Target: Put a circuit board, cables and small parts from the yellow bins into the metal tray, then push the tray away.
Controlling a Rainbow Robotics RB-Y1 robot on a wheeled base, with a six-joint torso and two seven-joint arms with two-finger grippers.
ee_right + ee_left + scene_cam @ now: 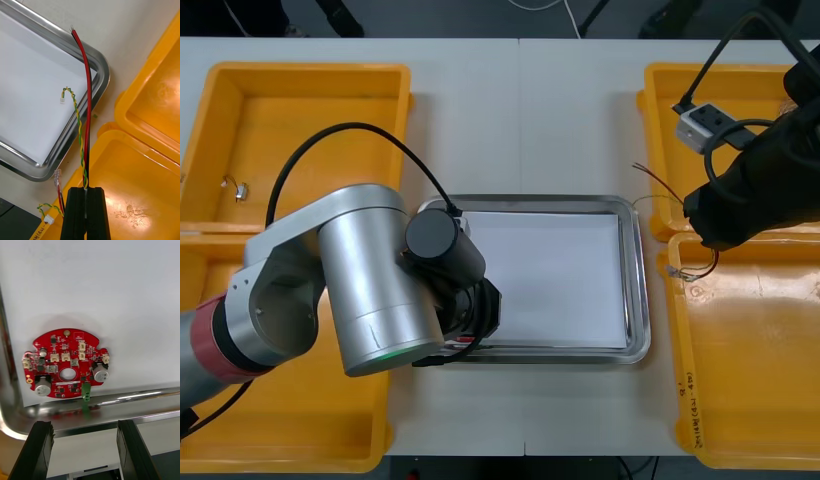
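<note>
We see the right arm's fingers point(75, 213) pressed nearly together, pinching cables point(85, 165) between their tips: a red cable point(89, 93) with a black strand alongside it, and a twisted yellow and green cable point(78, 123). Both run out from the fingers over the corner of the near right yellow bin point(135, 180) toward the metal tray point(102, 71). The twisted one ends in a small white plug point(62, 100) above the tray's white inside, though we cannot tell whether it touches. The red one's bare tip reaches past the tray's rim, over the worktop point(123, 33). Just beside the fingers, two more cable ends point(57, 180) lie at that bin's rim. The left arm's fingers point(131, 446) stand spread wide apart with nothing between them, above the tray rim nearest them. Just beyond that rim a round red circuit board point(65, 363) lies flat on the white inside, close to the tray's corner and apart from both fingers. From the front, the tray sits on the worktop between the bins, the silver left arm point(370, 280) covers its left end, and the black right arm point(770, 180) hangs over the right bins beside the tray's right rim. In the far left yellow bin point(310, 80) a small metal part point(240, 188) lies near the left wall.
</note>
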